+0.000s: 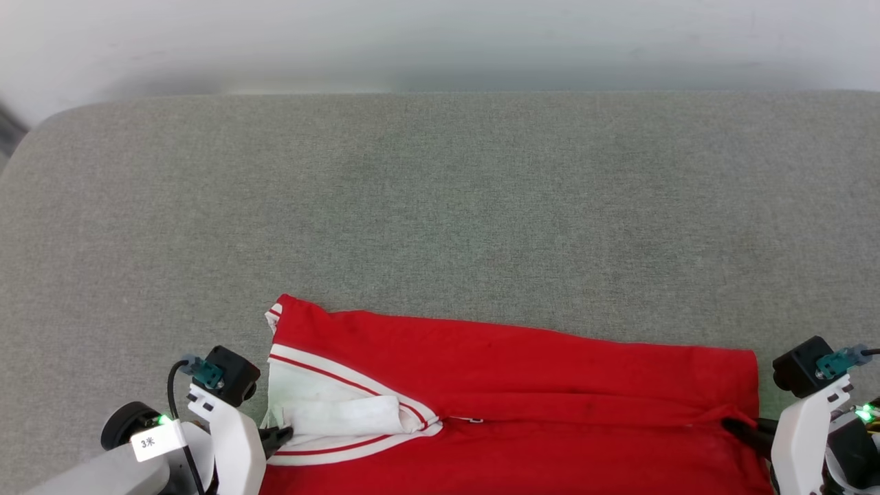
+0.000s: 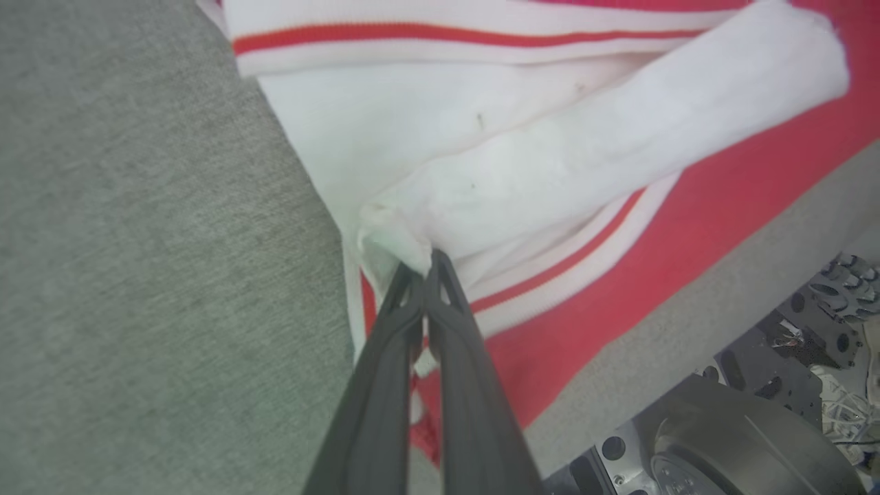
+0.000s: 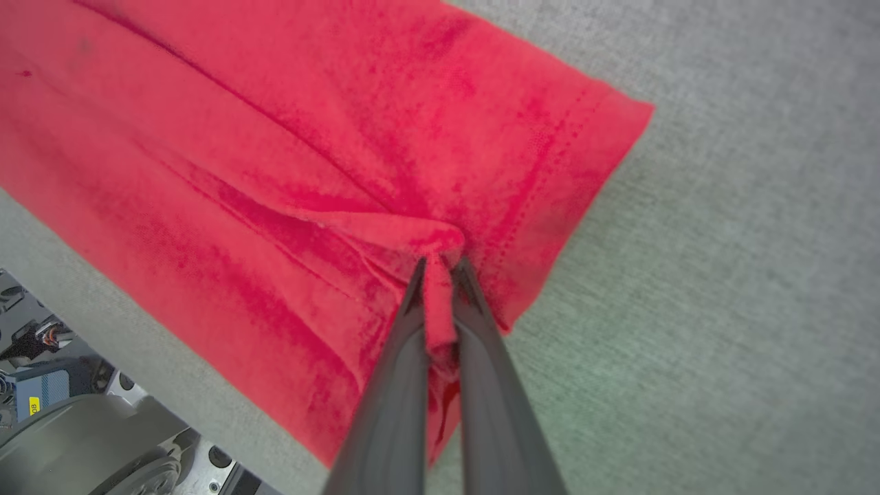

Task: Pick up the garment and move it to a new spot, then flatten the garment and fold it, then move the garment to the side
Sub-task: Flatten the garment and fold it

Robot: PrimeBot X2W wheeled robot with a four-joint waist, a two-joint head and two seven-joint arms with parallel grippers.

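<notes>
Garment (image 1: 522, 371) is lying on grey cushion (image 1: 440, 206); left gripper (image 2: 423, 265) is clamping white sleeve (image 2: 550, 172) at its tips, right gripper (image 3: 440, 265) is clamping red hem fold (image 3: 426, 237) (robot base (image 2: 742, 440) showing beside both).

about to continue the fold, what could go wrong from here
The left gripper pinches only a thin edge of the white sleeve, so it may slip free. The right gripper holds a bunched fold of the red striped-trim jersey, which lies by the grey fabric surface's near edge and could slide off.
</notes>
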